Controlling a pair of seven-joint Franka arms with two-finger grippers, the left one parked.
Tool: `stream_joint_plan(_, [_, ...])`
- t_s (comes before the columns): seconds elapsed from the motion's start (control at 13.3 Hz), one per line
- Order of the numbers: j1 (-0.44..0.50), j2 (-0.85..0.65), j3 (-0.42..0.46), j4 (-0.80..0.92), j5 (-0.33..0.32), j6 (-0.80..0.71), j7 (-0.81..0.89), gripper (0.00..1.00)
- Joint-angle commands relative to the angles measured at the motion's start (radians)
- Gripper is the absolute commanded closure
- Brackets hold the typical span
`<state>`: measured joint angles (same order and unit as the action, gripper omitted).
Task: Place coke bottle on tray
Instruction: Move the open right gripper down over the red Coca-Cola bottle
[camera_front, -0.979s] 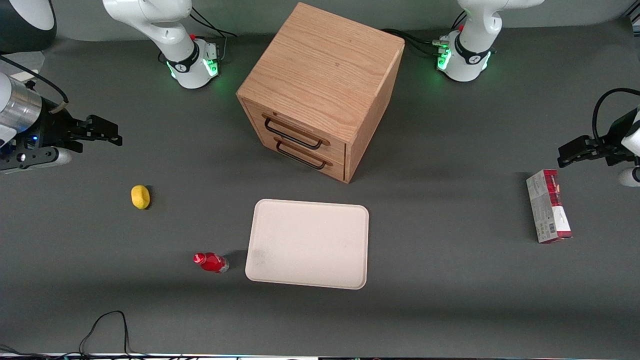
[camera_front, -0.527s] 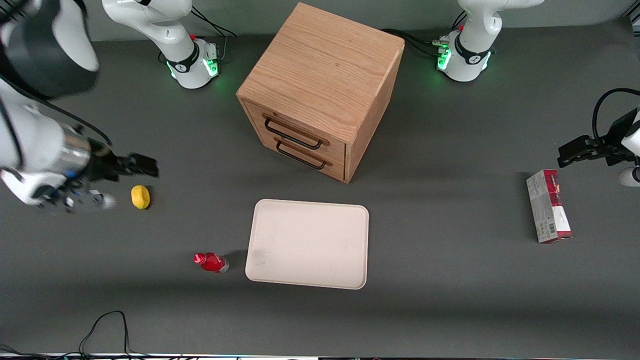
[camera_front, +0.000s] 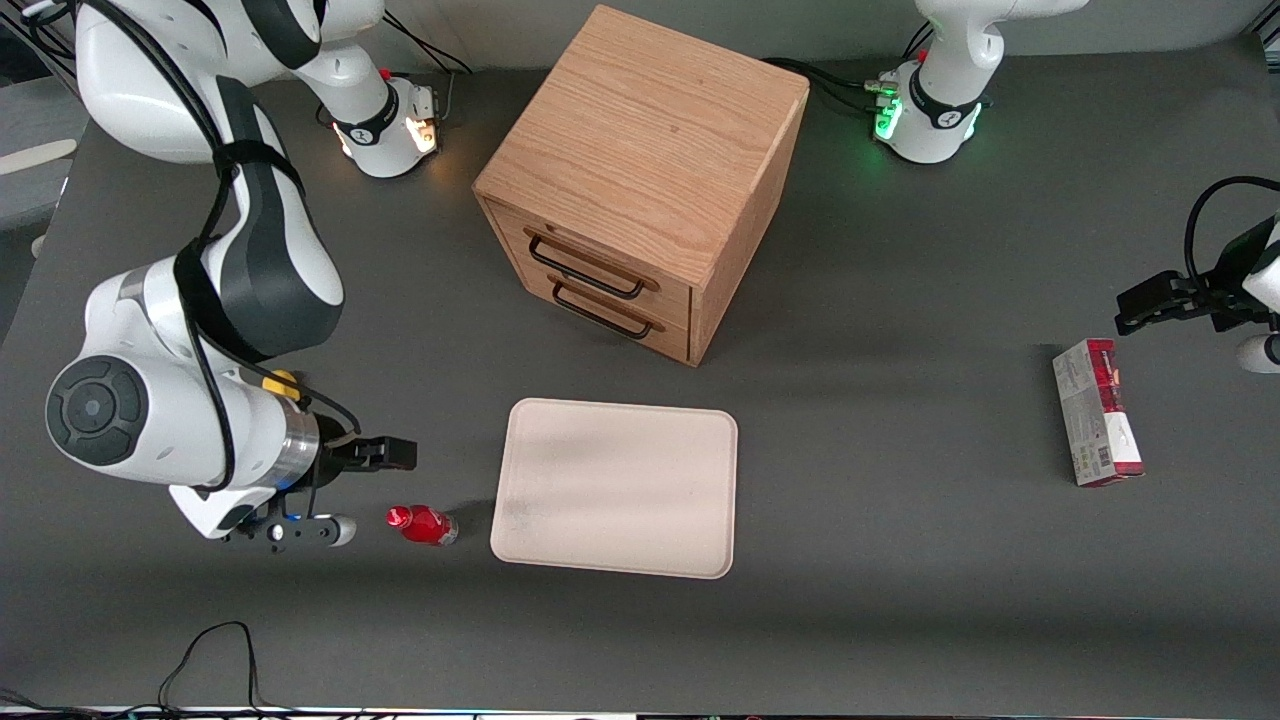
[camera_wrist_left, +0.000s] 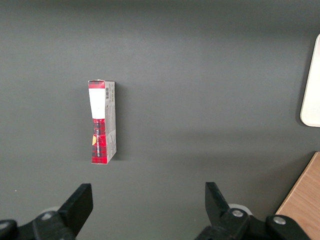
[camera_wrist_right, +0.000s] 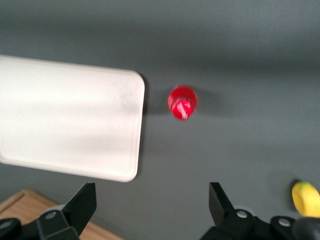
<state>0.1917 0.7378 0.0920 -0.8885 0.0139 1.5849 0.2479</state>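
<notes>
Table (camera_front: 900, 600): dark grey surface that carries everything in the scene.
Cabinet (camera_front: 640, 180): wooden, two drawers with dark wire handles, standing at 12 o'clock from the tray and farther from the front camera.
Right arm (camera_front: 200, 400): white and black, reaching high over the working arm's end of the table, its wrist above the bare surface near the bottle.
Tray (camera_front: 615, 487): cream-white rectangle with rounded corners and a low rim, lying flat with nothing on it; the wrist view shows one rounded corner (camera_wrist_right: 75, 125) close to the bottle.
Carton (camera_front: 1095, 412): red and grey, lying flat toward the parked arm's end of the table, well apart from the tray; also seen in the left wrist view (camera_wrist_left: 102, 122).
Gripper (camera_front: 385, 455): hovering well above and beside the bottle, at about 10 o'clock from it in the front view; the wrist view (camera_wrist_right: 150, 210) shows both black fingers spread wide with nothing between them.
Coke bottle (camera_front: 423, 525): small, red, red cap, standing upright on the table just beside the tray's short edge, not on it; the wrist view looks down on its cap (camera_wrist_right: 182, 102).
Lemon (camera_front: 280, 380): small and yellow, mostly hidden under the right arm in the front view, visible in the wrist view (camera_wrist_right: 306, 197).
</notes>
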Motion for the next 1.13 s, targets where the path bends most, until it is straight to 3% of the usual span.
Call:
stream_joint_plan(0.0, [0.008,0.081,-0.001,0.054,-0.043,0.076,0.022,0.00])
stream_joint_plan(0.38, [0.008,0.159,0.003,0.053,-0.116,0.131,-0.021,0.01])
stream_joint_plan(1.05, [0.002,0.218,0.002,0.045,-0.118,0.184,-0.019,0.01])
